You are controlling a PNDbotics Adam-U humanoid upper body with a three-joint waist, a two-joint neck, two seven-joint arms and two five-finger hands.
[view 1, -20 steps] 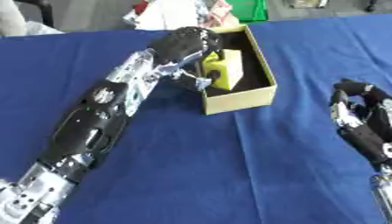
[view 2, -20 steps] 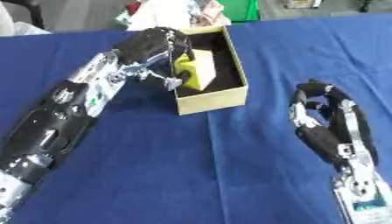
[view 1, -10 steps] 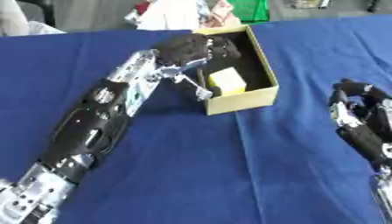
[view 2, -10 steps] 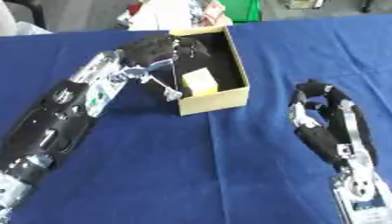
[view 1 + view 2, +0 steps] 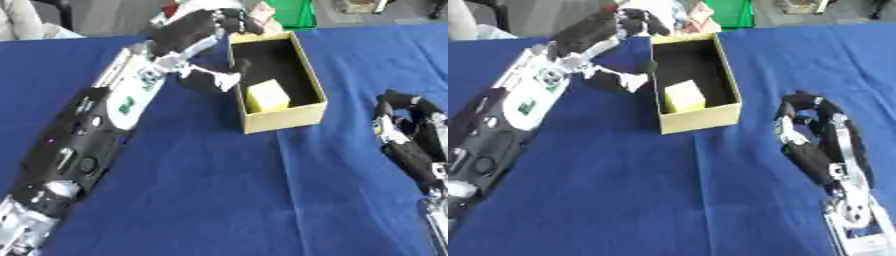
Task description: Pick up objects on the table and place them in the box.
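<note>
A tan cardboard box (image 5: 282, 118) with a dark inside stands on the blue table, past its middle. A yellow block (image 5: 267, 96) lies inside it, near the front wall. My left hand (image 5: 203, 31) hovers at the box's far left corner. Its fingers are relaxed and hold nothing, and its thumb (image 5: 220, 80) points toward the box's left wall. My right hand (image 5: 814, 134) rests to the right of the box, apart from it. It is idle, with fingers up and loosely bent.
The blue cloth (image 5: 219, 200) covers the table in front of the box. At the far edge lie a green thing (image 5: 293, 12) and some white and red things (image 5: 684, 12), behind the box.
My left hand held the yellow block over the box, let it go, and drew back to the far left. The block now lies in the box. The right hand stayed still.
</note>
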